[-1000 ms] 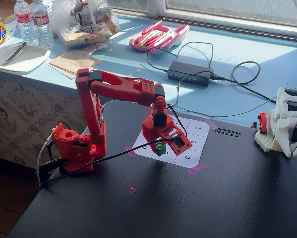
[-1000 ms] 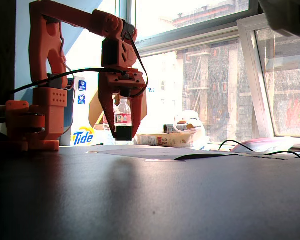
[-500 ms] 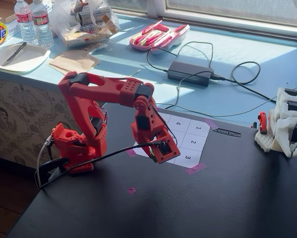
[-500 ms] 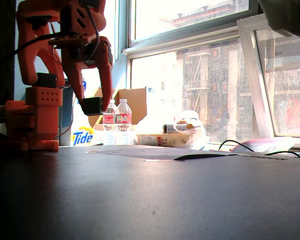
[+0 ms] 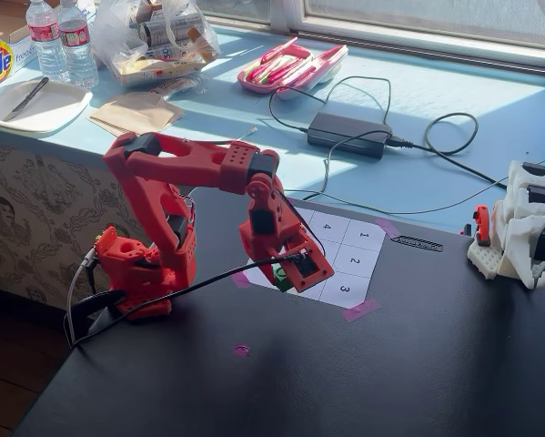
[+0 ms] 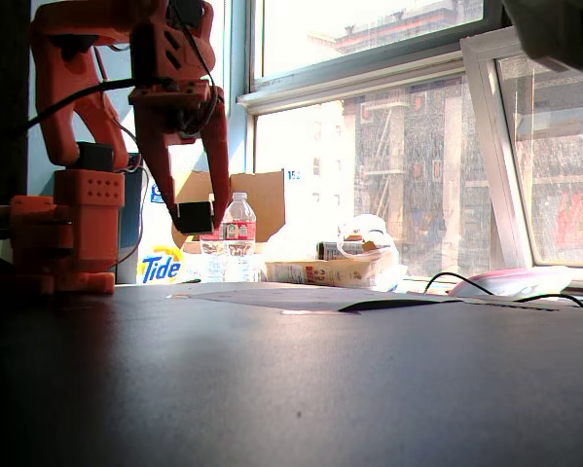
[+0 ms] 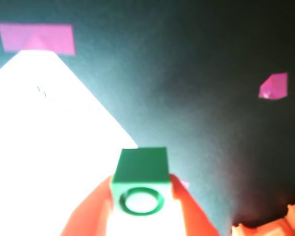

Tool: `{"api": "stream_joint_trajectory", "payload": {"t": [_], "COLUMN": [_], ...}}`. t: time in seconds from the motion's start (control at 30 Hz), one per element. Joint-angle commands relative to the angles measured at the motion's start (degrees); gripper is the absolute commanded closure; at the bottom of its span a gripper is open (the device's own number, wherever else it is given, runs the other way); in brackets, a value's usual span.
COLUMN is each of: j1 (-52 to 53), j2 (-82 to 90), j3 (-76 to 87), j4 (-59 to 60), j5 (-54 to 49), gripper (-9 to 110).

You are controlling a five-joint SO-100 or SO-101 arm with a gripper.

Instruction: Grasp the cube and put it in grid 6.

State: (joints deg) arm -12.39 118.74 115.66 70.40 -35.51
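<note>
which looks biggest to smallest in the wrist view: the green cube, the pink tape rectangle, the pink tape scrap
1. Small green cube, though it is nearest the camera, held in the pincer.
2. Pink tape rectangle.
3. Pink tape scrap.

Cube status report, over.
Gripper shut on cube, held clear above the table. Grid sheet just beside it. Nothing in the way.

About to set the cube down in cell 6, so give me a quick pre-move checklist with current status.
1. Cube held in the pincer: ok, fingers on both sides in the wrist view.
2. Cube lifted clear of the table: ok.
3. Pincer over the grid sheet: ok, at its near left edge in the fixed view.
4. Cell 6 in sight: not ok, hidden behind the arm.
5. Pincer exactly above cell 6: cannot tell.
</note>
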Motion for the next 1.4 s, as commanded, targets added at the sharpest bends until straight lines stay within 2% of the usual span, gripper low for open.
{"api": "stream_joint_trajectory", "payload": {"t": [0.0, 0.23, 0.63, 0.9, 0.97, 1.03, 1.07, 1.37], "j1": [-5.89, -10.55, -11.69, -12.30, -12.22, -12.13, -12.13, -10.90], "j2": [2.20, 2.29, -4.04, -5.45, -5.01, -4.22, -3.52, 10.37], "j3": [0.53, 5.27, 13.62, 15.12, 15.21, 15.38, 15.47, 16.70], "j4": [-0.53, -4.57, -31.46, -32.96, -32.52, -32.26, -31.64, -29.18], "j5": [-0.09, -3.52, 3.16, 2.72, 2.64, 2.72, 2.99, 4.39], "gripper": [101, 101, 101, 101, 86, 81, 75, 72]}}
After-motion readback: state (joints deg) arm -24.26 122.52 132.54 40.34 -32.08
